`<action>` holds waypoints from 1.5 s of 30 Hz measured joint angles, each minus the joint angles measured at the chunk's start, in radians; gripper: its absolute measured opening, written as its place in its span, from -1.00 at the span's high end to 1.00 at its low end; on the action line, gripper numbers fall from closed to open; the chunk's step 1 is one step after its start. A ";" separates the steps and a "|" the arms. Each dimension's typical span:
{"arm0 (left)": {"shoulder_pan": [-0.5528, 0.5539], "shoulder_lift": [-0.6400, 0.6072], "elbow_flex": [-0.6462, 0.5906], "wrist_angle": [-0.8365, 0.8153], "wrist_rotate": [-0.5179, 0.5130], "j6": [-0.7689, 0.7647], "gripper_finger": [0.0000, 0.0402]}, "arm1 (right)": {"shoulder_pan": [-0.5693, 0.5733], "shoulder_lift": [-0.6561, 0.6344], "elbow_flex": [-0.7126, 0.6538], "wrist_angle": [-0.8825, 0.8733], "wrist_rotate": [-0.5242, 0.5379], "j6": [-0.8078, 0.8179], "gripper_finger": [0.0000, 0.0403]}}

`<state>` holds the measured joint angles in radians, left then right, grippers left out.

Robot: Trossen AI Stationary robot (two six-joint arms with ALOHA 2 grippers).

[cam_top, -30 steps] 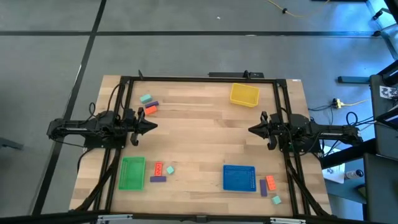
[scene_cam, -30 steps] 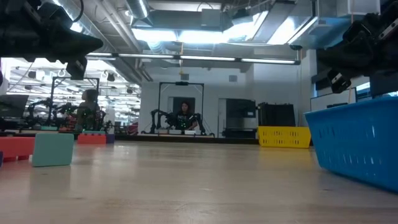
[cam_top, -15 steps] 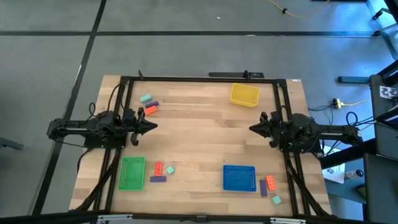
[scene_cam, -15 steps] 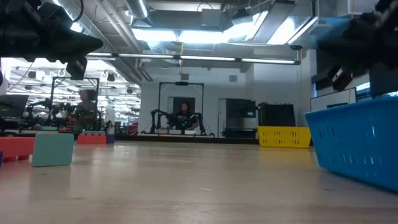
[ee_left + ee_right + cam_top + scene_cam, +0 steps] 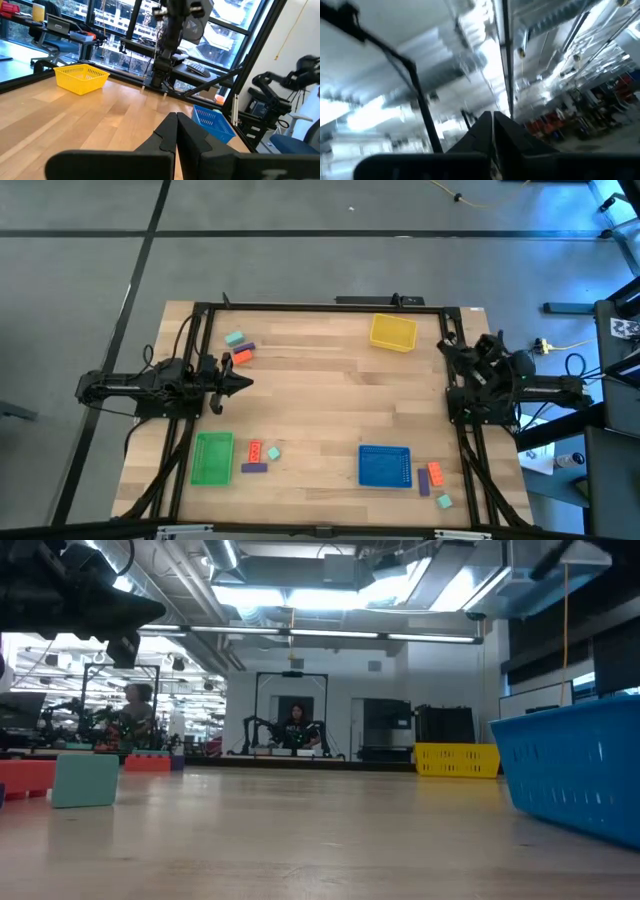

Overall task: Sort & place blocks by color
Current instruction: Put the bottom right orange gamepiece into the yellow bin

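Three clusters of small blocks lie flat on the wooden table. At the far left are a mint block (image 5: 234,338), a purple block (image 5: 245,347) and an orange block (image 5: 240,356). Beside the green tray are an orange block (image 5: 255,451), a mint block (image 5: 273,451) and a purple block (image 5: 254,467). Right of the blue tray are an orange block (image 5: 436,475), a purple block (image 5: 423,480) and a mint block (image 5: 444,501). My left gripper (image 5: 245,383) hovers shut at the left edge, holding nothing. My right gripper (image 5: 444,346) is shut, raised and tipped upward at the right edge, also with nothing in it.
A yellow tray (image 5: 393,332) stands at the far right, a green tray (image 5: 212,458) at the near left and a blue tray (image 5: 384,466) at the near right. A dark frame (image 5: 320,307) runs round the table. Bare wood lies in the middle.
My right gripper has risen and tipped from level to pointing steeply upward, drawing back toward the table's right edge and leaving the low view. It stays shut. No block has moved.
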<state>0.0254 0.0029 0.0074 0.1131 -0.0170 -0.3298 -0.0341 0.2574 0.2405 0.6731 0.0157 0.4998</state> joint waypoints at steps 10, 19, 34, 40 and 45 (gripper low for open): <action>0.000 0.000 0.000 0.000 0.000 0.000 1.00 | 0.000 0.298 0.323 -0.440 -0.018 -0.170 0.89; 0.000 0.000 0.000 0.000 0.000 0.000 1.00 | 0.000 0.363 0.328 -0.455 0.016 -0.115 0.89; 0.000 0.000 0.000 0.022 0.000 -0.001 1.00 | 0.000 0.376 0.327 -0.486 0.017 -0.121 0.89; 0.000 0.000 0.000 0.021 -0.003 -0.008 1.00 | 0.000 0.376 0.327 -0.495 0.017 -0.117 0.89; 0.000 0.009 0.000 0.166 -0.154 -0.140 1.00 | 0.000 0.376 0.327 -0.494 0.017 -0.118 0.89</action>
<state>0.0254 0.0119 0.0071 0.2789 -0.1709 -0.4695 -0.0341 0.6331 0.5674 0.1787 0.0326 0.3820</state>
